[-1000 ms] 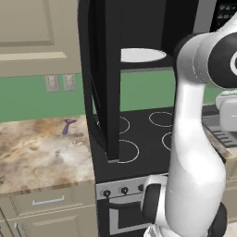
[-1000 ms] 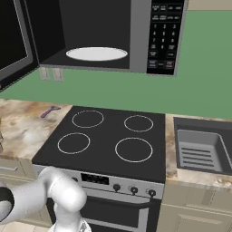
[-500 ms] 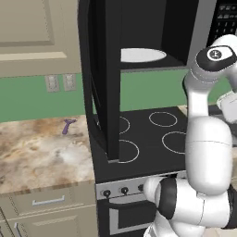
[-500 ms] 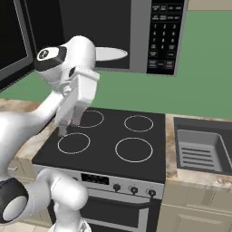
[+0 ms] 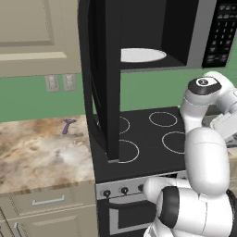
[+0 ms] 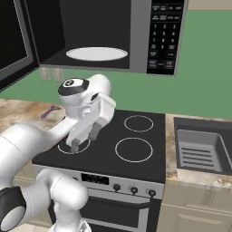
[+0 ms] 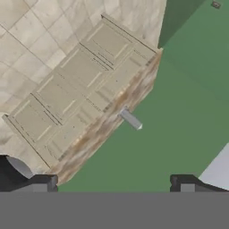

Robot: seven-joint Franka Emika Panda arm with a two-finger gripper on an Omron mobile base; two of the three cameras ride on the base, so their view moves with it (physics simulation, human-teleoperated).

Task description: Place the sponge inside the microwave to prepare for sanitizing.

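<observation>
- We are seeing the tool [image 6: 84, 138] hanging over the front left part of the black stovetop [image 6: 136, 152], its two dark fingers [image 6: 74, 146] standing apart and pointing down, with nothing between them.
- In the hand view the fingertips [image 7: 42, 183] are sitting far apart at the bottom edge, and beyond them we are looking at a tilted run of beige cabinet doors [image 7: 76, 94], a mottled worktop edge and a green wall.
- The white arm [image 5: 203, 152] is bending up from the base in front of the oven [image 5: 125, 208], its dark-capped elbow joint at the level of the oven door.
- The microwave [image 6: 136, 36] is hanging above the stove with its door [image 5: 104, 78] swung wide open toward the left; the round white turntable [image 6: 96, 54] is lying bare inside, and the keypad strip [image 6: 163, 36] is running down the right side.
- We cannot make out the sponge anywhere in these views, so we are unable to say where it is.
- A small purple object [image 5: 68, 126] is lying on the mottled worktop [image 5: 41, 152] to the left of the stove, near the green wall.
- A sink [image 6: 201, 149] is set into the worktop to the right of the stove.
</observation>
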